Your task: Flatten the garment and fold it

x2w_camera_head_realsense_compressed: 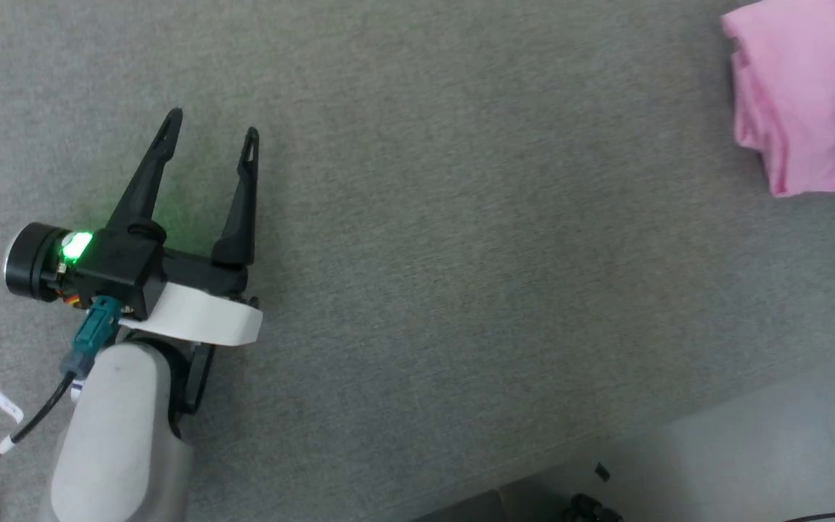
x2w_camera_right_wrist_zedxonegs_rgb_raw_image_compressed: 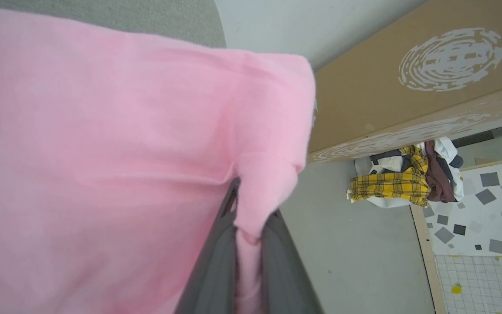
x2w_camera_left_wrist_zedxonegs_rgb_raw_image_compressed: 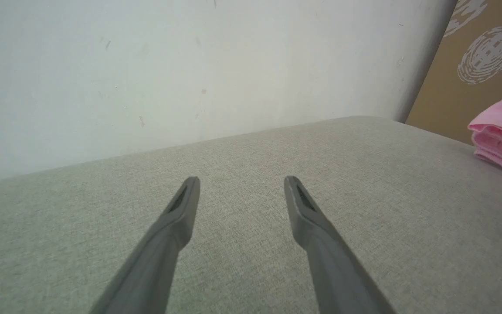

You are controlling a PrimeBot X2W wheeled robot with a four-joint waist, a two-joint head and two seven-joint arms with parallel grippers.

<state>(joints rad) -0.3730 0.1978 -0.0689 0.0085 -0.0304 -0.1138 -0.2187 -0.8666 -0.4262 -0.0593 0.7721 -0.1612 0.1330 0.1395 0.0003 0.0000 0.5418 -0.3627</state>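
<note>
My right end effector [x2w_camera_right_wrist_zedxonegs_rgb_raw_image_compressed: 253, 203] pinches the shorts [x2w_camera_right_wrist_zedxonegs_rgb_raw_image_compressed: 103, 131]; my left end effector [x2w_camera_head_realsense_compressed: 212, 125], spread, hangs well apart from them. Mid-fold, probably; next, lay flat.

No text, number or brand can be read anywhere. A round white printed emblem [x2w_camera_right_wrist_zedxonegs_rgb_raw_image_compressed: 451, 59] is carried on the brown board [x2w_camera_right_wrist_zedxonegs_rgb_raw_image_compressed: 364, 104], but no letters can be made out in it.
</note>
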